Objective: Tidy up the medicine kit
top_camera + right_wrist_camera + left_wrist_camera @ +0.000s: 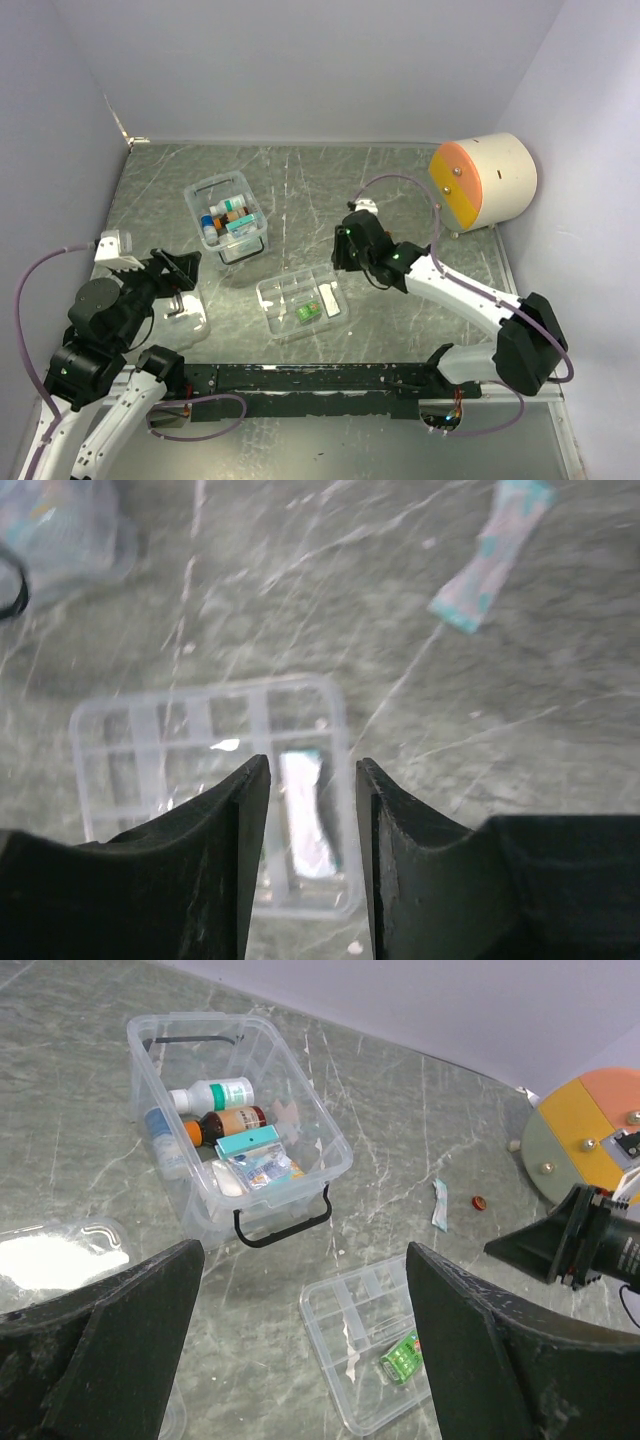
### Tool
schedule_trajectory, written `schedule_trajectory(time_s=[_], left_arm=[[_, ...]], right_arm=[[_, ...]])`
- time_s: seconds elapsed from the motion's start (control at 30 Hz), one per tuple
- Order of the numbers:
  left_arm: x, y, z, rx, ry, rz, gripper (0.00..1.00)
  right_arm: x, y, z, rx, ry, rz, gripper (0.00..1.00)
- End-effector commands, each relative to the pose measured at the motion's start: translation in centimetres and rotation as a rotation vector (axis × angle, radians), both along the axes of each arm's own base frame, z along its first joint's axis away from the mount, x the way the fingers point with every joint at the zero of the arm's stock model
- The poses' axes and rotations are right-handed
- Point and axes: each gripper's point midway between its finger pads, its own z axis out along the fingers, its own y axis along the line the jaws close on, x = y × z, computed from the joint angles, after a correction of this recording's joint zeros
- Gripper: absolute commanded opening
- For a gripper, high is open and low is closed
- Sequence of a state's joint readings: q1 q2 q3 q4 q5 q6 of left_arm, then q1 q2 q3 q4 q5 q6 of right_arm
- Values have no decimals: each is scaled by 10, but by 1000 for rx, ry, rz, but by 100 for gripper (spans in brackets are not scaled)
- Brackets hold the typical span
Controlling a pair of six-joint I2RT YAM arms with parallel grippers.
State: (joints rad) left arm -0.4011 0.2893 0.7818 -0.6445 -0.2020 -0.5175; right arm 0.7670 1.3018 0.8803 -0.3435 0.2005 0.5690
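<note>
At 1 o'clock of the divided tray (278,298), right gripper (312,770) jaws parted, empty; white sachet (305,820) lies in a compartment below. Left gripper (305,1260) wide open, empty, at tray's 9 o'clock.

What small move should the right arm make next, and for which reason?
Probably lift the right gripper and swing it toward the loose sachet. Its jaws stand open above the divided tray, a packed sachet already lies in a compartment below, and the loose one lies outside the tray.
</note>
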Motion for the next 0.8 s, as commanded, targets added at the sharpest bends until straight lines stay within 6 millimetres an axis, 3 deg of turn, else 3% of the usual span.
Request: schedule_trajectory(time_s=[0.0, 0.17, 0.27, 0.4, 0.57, 0.77], left_arm=[[-3, 6, 2, -13, -12, 28, 93], [-3, 6, 3, -14, -13, 31, 93], [-2, 5, 2, -11, -11, 26, 94], [-3, 3, 3, -9, -15, 12, 93], [-3, 3, 4, -10, -22, 10, 94], [-3, 2, 5, -8, -26, 5, 94]], right_arm=[[43, -34, 5, -5, -31, -204, 40], [87, -51, -9, -42, -9, -270, 44], [111, -52, -29, -99, 14, -288, 48], [135, -50, -51, -161, 49, -308, 45], [147, -58, -75, -231, 88, -341, 31], [145, -54, -96, -242, 134, -317, 30]])
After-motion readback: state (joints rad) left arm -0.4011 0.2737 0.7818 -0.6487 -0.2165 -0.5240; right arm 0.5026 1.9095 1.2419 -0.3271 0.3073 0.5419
